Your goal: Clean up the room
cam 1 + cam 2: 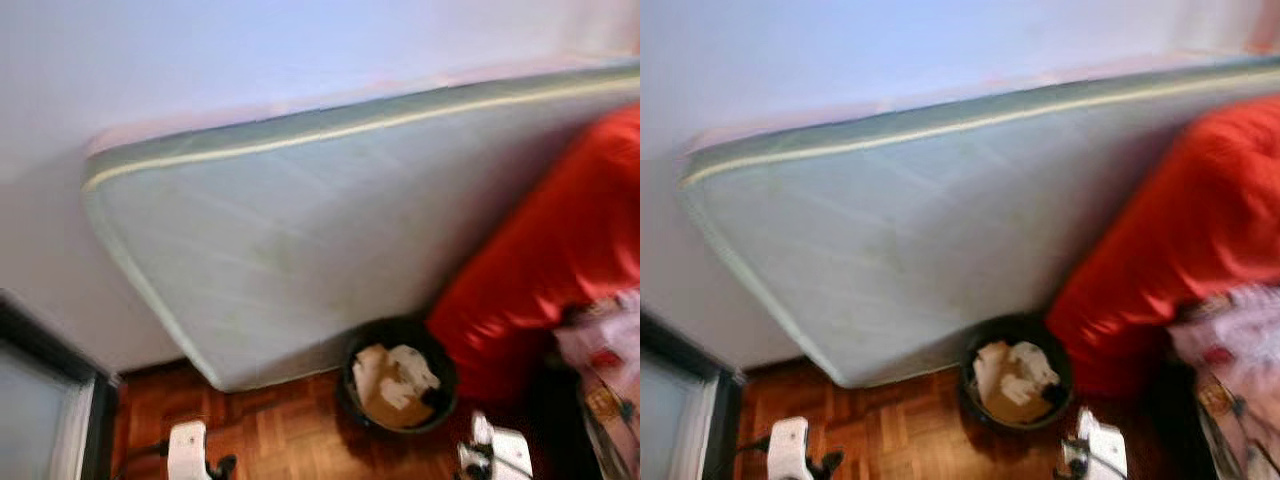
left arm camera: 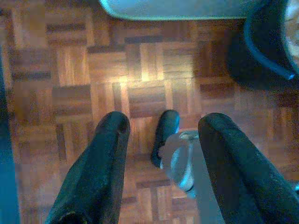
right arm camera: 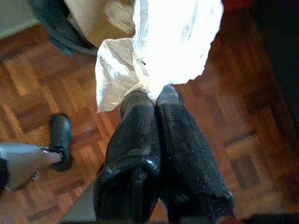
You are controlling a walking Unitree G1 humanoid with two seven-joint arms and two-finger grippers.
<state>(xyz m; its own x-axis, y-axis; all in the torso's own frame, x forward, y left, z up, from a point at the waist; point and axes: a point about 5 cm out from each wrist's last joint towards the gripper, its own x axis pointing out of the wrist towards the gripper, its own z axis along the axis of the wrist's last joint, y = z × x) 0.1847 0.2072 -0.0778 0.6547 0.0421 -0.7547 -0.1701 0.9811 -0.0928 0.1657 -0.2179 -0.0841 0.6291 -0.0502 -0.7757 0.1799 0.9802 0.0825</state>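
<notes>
pinching white crumpled paper, the right gripper fingers clench; left gripper fingers released; black bin at five o'clock.

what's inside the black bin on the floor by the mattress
The black bin holds crumpled white paper over brown cardboard or paper. Anything beneath that pile, and the bin's bottom, is covered.

White wall, leaning mattress, parquet floor
</notes>
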